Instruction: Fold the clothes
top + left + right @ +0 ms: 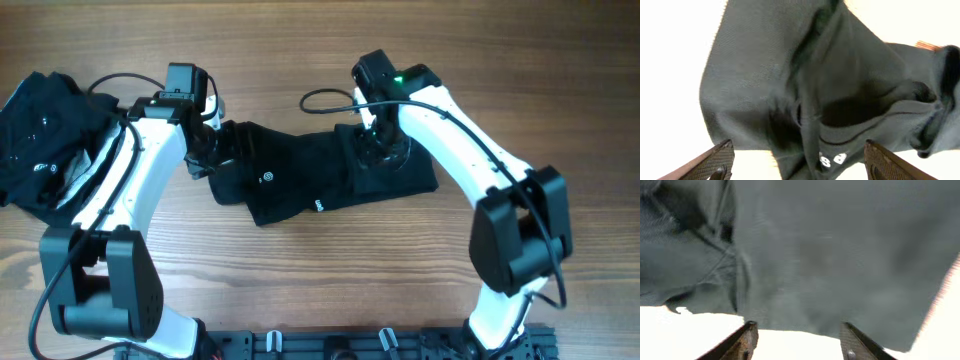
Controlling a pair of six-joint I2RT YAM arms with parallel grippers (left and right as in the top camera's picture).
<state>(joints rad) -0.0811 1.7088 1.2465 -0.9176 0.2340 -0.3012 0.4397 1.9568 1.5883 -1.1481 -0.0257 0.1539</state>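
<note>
A black T-shirt (300, 180) with a small white round logo lies partly folded in the middle of the wooden table. My left gripper (212, 150) sits at its left end; in the left wrist view the jaws (797, 165) are open with the cloth (805, 85) and white lettering between and ahead of them. My right gripper (383, 150) is over the shirt's right part; in the right wrist view the jaws (797, 342) are open and empty, the black cloth (840, 255) just ahead of the tips.
A heap of other black garments with grey-white trim (45, 140) lies at the table's far left, beside the left arm. Black cables run from both arms near the back. A rail (380, 345) runs along the front edge.
</note>
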